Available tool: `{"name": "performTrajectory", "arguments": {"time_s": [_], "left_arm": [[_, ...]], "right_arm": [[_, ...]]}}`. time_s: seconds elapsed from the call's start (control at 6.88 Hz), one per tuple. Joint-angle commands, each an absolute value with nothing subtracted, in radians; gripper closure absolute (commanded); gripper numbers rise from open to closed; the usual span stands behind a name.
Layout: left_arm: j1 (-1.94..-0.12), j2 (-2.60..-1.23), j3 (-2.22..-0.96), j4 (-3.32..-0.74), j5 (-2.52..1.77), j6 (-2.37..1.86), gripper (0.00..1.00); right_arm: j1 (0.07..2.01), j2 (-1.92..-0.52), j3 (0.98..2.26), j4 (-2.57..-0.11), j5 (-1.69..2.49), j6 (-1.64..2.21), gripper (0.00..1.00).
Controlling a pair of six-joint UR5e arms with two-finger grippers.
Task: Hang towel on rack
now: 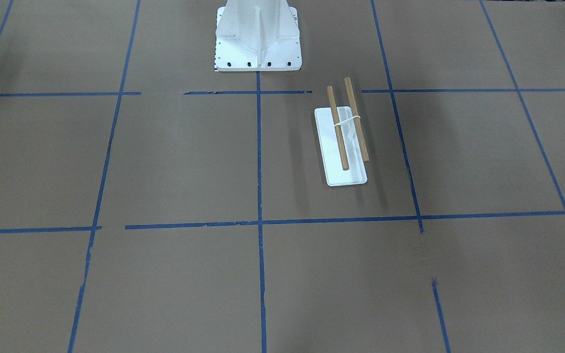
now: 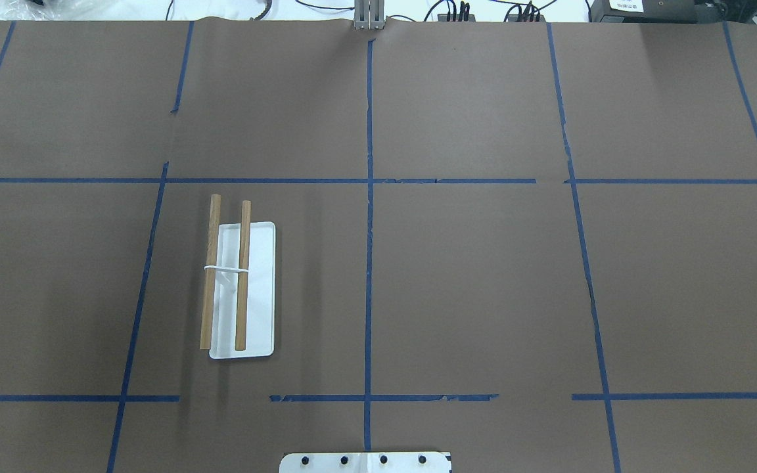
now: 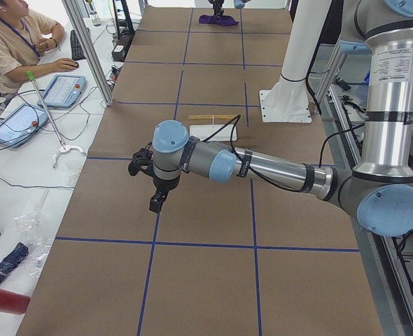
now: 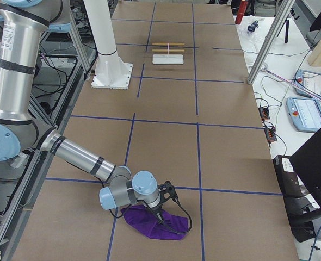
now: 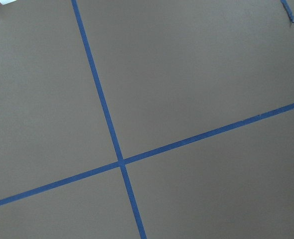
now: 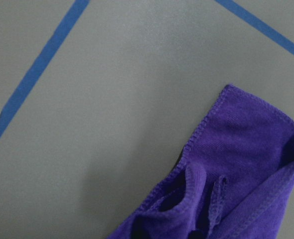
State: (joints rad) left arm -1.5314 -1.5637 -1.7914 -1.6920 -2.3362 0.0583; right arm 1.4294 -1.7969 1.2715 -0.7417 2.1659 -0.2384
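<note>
Annoyingly, left fingers (image 3: 157,203) and right fingers (image 4: 159,217) too small, spread unclear; right ones at purple towel (image 6: 246,164).

Even, diffuse overhead light lit the table (image 2: 483,289), rather dim in both top views. The rack (image 2: 260,289) cast faint, soft-edged shadows either side. The white pedestal (image 1: 258,34) glared (nearly blown out). Up close, the towel (image 6: 246,164) looked slightly soft.

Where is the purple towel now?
In the exterior right view, the towel lies at the table's near end under the right gripper, far from the rack.
</note>
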Motion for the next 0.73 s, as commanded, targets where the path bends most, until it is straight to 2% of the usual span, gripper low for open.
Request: {"name": "performTrajectory", "arguments": {"time_s": [0.0, 0.15, 0.29, 0.58], "left_arm": [[-1.532, -1.563, -1.792, -1.692, -2.336, 0.058, 0.0], [-1.532, -1.563, -1.792, -1.69, -2.336, 0.058, 0.0], [-1.531, -1.568, -1.796, -1.692, -2.336, 0.058, 0.0], [-1.531, -1.574, -1.798, -1.829, -2.336, 0.049, 0.0]], "right_arm": [[1.424, -1.787, 1.276, -0.738, 2.138, -0.325, 1.0], [1.428, -1.784, 1.298, -0.738, 2.152, -0.328, 1.0], [1.439, -1.789, 1.377, -0.739, 2.154, -0.33, 1.0], [1.454, -1.784, 1.605, -0.826, 2.219, -0.313, 1.0]]}}
